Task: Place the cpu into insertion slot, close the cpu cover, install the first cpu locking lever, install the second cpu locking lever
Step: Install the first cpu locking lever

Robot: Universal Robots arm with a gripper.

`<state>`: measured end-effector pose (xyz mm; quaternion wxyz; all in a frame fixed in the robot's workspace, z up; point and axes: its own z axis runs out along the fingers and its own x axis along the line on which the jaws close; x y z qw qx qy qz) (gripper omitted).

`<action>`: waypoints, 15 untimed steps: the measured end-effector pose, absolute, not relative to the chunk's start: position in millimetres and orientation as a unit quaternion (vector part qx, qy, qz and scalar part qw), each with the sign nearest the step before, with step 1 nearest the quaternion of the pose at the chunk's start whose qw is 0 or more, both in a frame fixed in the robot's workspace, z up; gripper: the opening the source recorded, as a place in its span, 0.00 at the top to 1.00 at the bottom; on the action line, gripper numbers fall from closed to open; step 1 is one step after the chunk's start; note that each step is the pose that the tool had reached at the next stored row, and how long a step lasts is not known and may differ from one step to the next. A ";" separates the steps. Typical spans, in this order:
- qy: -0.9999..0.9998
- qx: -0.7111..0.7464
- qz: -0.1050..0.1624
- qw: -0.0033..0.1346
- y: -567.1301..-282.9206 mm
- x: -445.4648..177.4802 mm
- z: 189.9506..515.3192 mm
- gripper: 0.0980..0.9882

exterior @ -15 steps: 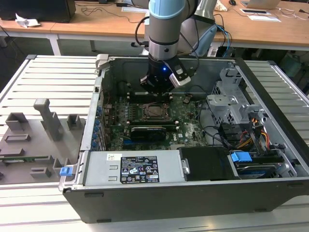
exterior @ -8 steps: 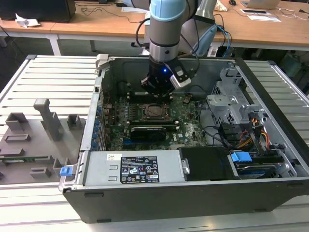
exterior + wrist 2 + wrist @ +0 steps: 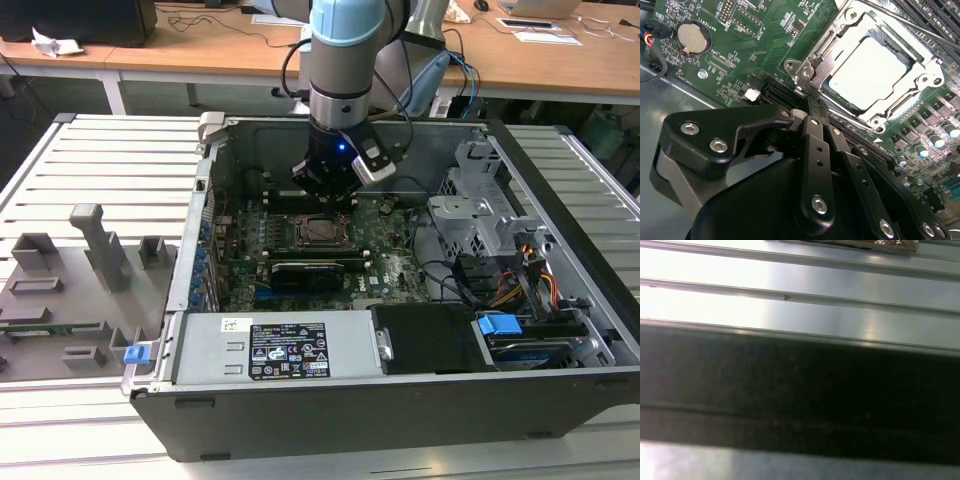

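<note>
Landmark: you had the motherboard (image 3: 300,245) lying flat in the open computer case (image 3: 560,190); every place below was given from it.
Case contents: the case held the motherboard, a drive cage (image 3: 480,215) off its edge toward the exterior view's right, a bundle of cables (image 3: 520,275) beyond that, and a labelled power supply (image 3: 285,350) along its near edge.
Arm: your arm (image 3: 345,60) came down from above and stood over the far part of the motherboard.
Gripper: your gripper (image 3: 812,112) hung just beside the socket, at the corner of the cover; its fingers (image 3: 815,145) lay together and held nothing.
Cpu cover: the cpu cover (image 3: 920,82) was down on the motherboard's socket, framing the chip.
Cpu: the cpu (image 3: 871,72) sat inside the socket, pale top showing through the cover's window.
Lever: a thin metal lever (image 3: 895,19) crossed above the socket's far side; you could not tell whether it was latched.
Coin cell: a round battery (image 3: 692,38) sat on the motherboard well apart from the socket.
Risk: by my reading, your fingertips were close to the cover's corner; a slip could scrape the board or knock the lever askew; pressing an unseated cover could bend socket pins.
</note>
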<state>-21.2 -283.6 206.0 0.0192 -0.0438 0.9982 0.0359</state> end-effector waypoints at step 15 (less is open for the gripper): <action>0.999 -0.044 0.015 0.018 -283.6 -21.2 204.1 0.99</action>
